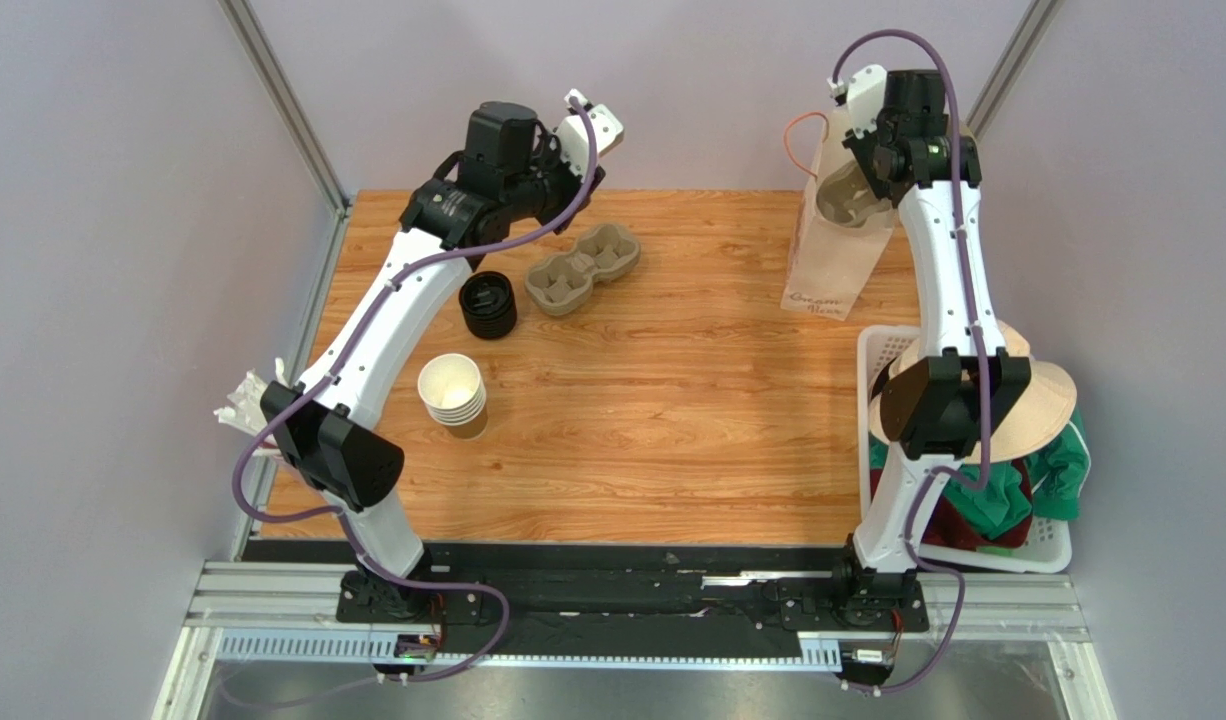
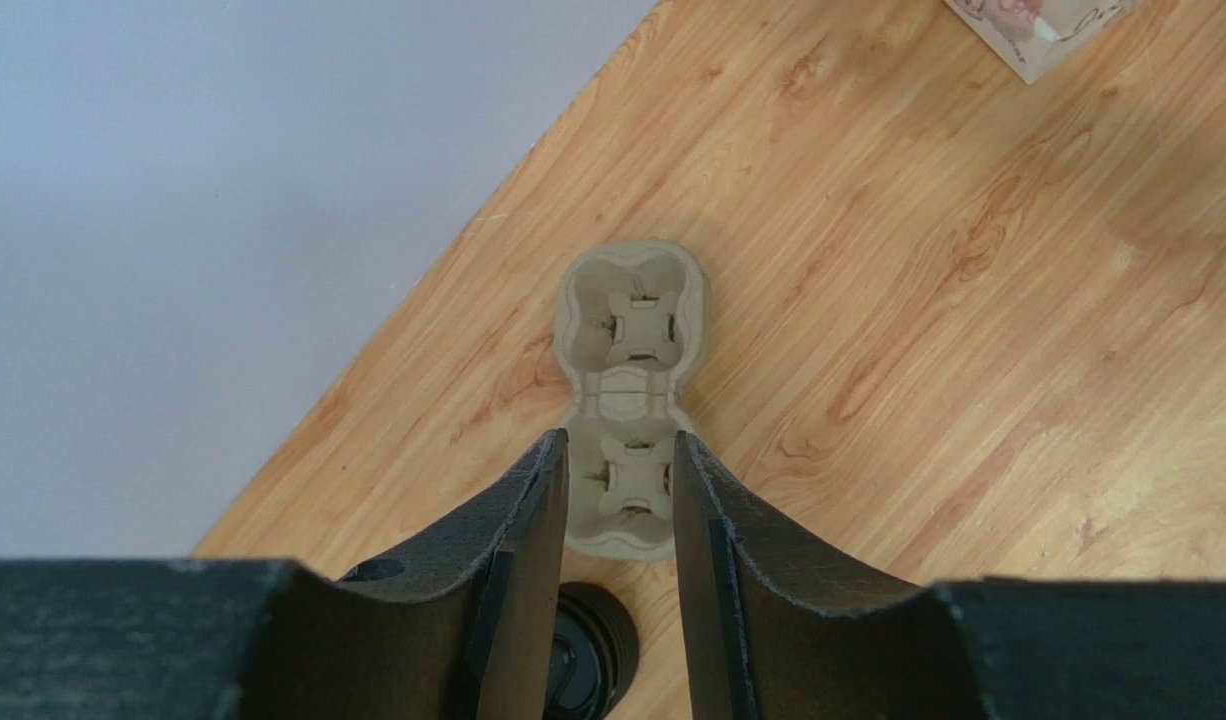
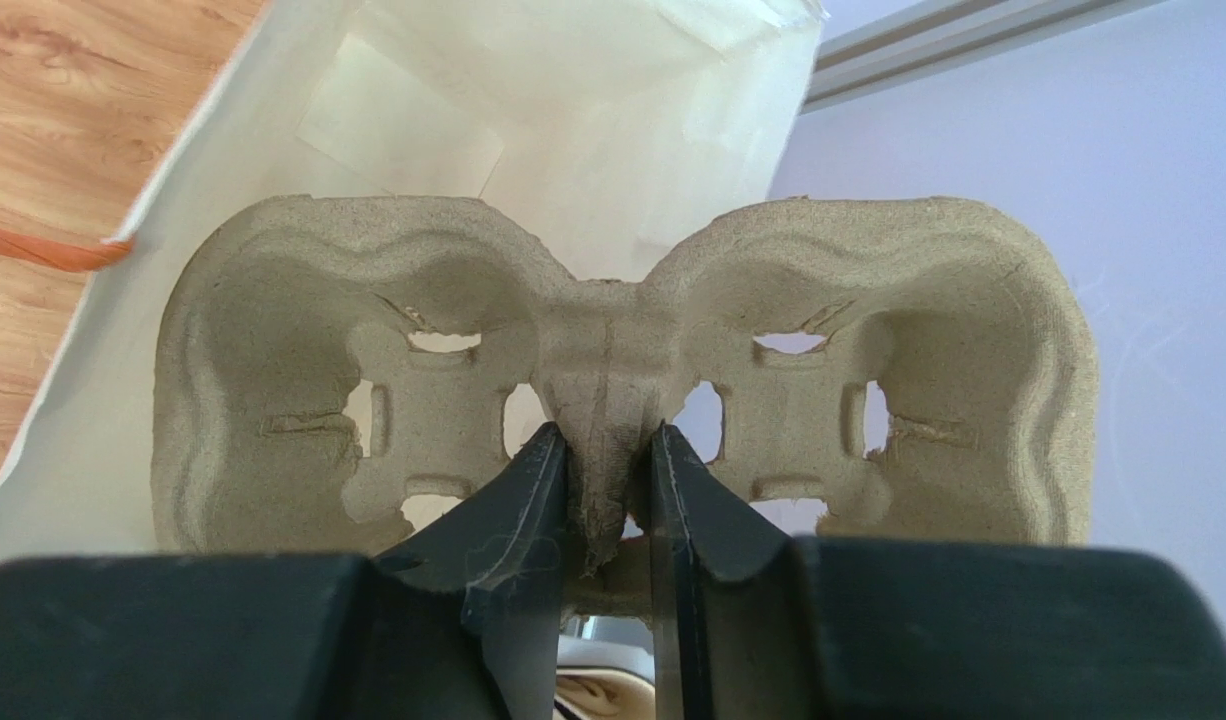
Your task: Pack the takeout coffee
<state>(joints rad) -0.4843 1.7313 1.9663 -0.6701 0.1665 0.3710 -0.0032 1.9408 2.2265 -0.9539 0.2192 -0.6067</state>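
No lidded takeout coffee cup shows in any view. My right gripper (image 1: 875, 168) (image 3: 607, 477) is shut on the middle ridge of a grey pulp two-cup carrier (image 3: 619, 360) (image 1: 849, 200). It holds the carrier at the open mouth of a white paper bag (image 1: 833, 263) (image 3: 574, 105) at the back right. My left gripper (image 1: 562, 162) (image 2: 619, 443) is open and empty, high above a second pulp carrier (image 1: 582, 270) (image 2: 634, 338) that lies on the table.
A stack of black lids (image 1: 489, 305) (image 2: 597, 648) stands left of the lying carrier. A stack of lidless white and brown cups (image 1: 454, 393) stands nearer the front left. A white basket (image 1: 875, 345) with clothes and a tan hat (image 1: 1032, 402) sits at the right edge.
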